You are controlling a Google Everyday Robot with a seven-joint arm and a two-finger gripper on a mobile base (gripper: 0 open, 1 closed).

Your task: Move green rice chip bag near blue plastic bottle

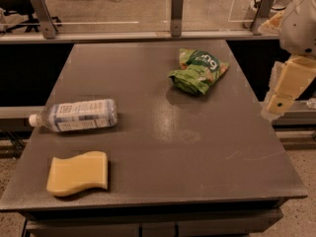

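The green rice chip bag [198, 70] lies wrinkled on the far right part of the dark grey table [197, 147]. The blue plastic bottle [76, 115] lies on its side near the table's left edge, its white cap pointing left. My gripper [282, 97] hangs beyond the table's right edge, to the right of the bag and apart from it, holding nothing that I can see. The white arm [301, 23] rises above it at the top right.
A yellow wavy-edged sponge [78, 173] lies at the front left, just in front of the bottle. A rail with metal posts [177, 13] runs along the far edge of the table. Floor shows at the right beyond the table's edge.
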